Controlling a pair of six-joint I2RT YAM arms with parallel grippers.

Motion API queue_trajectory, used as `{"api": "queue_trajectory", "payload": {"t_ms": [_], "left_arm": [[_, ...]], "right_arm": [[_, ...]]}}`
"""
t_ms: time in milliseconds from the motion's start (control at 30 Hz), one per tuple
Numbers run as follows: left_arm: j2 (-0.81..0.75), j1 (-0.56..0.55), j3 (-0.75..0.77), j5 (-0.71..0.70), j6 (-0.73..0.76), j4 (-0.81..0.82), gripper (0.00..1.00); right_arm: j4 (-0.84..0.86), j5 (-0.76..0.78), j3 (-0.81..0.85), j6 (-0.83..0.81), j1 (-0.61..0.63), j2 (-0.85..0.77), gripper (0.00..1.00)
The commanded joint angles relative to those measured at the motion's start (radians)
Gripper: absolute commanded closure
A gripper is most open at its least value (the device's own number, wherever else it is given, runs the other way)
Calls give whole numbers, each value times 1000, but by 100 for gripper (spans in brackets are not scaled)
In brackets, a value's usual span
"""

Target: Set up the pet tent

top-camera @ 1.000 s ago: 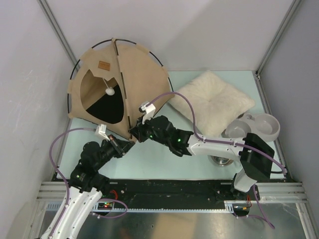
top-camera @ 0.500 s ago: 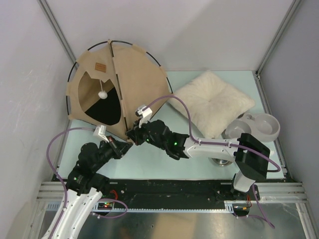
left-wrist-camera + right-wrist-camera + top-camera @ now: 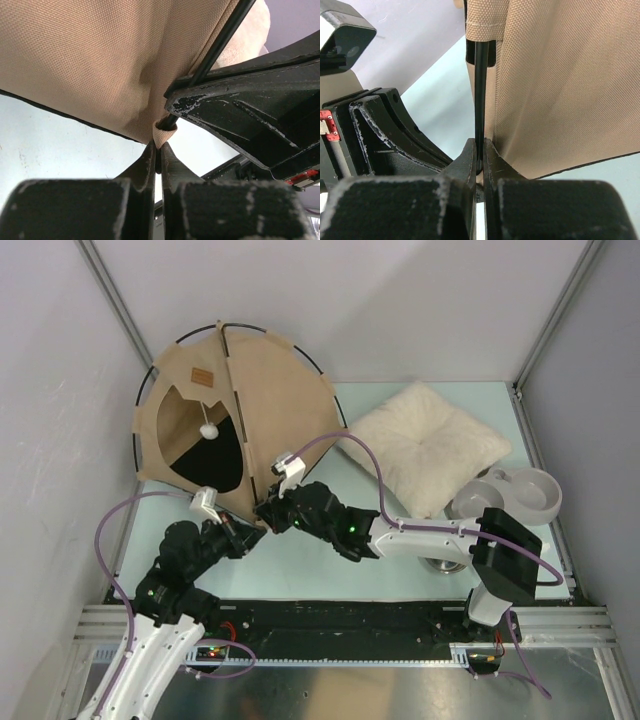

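Tan canvas pet tent (image 3: 265, 390) stands erect at the far left of the table (image 3: 300, 575). At its near corner, the left gripper (image 3: 158, 150) jaws pinch the fabric tip. The right gripper (image 3: 480, 152) jaws clamp the black pole (image 3: 479, 75) just beside it. A cream pillow (image 3: 425, 445) lies just right of the tent.

One tent (image 3: 270, 390) is standing beyond two grippers, left gripper (image 3: 248, 533) and right gripper (image 3: 265, 517), and is carrying one pom-pom (image 3: 208, 431) and one label (image 3: 204, 376). Right of them, one pillow (image 3: 425, 445) and one two-bowl feeder (image 3: 520, 492) are lying, with possibly one metal bowl (image 3: 440, 563).
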Motion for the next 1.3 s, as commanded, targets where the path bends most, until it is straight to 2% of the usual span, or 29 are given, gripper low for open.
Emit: {"api": "queue_trajectory", "payload": {"t_ms": [0, 133, 533, 733, 1000, 1200, 1267], "left_arm": [[-2, -10, 65, 32, 15, 36, 91], [-3, -10, 67, 31, 7, 34, 84], [-9, -11, 114, 33, 32, -35, 74], [-33, -10, 147, 20, 53, -91, 61], [-34, -11, 297, -114, 113, -183, 44], [-5, -11, 387, -225, 162, -237, 37], [14, -10, 412, -243, 175, -243, 35]], "right_arm": [[-82, 44, 21, 12, 1, -27, 100], [-107, 31, 21, 27, 6, -31, 100], [-152, 10, 21, 57, 1, -45, 100], [-195, -6, 21, 35, -27, -38, 100], [-210, -49, -32, -112, -91, -30, 100], [-235, -84, -81, -239, -158, -48, 100], [-267, -72, -87, -275, -170, -53, 95]]}}
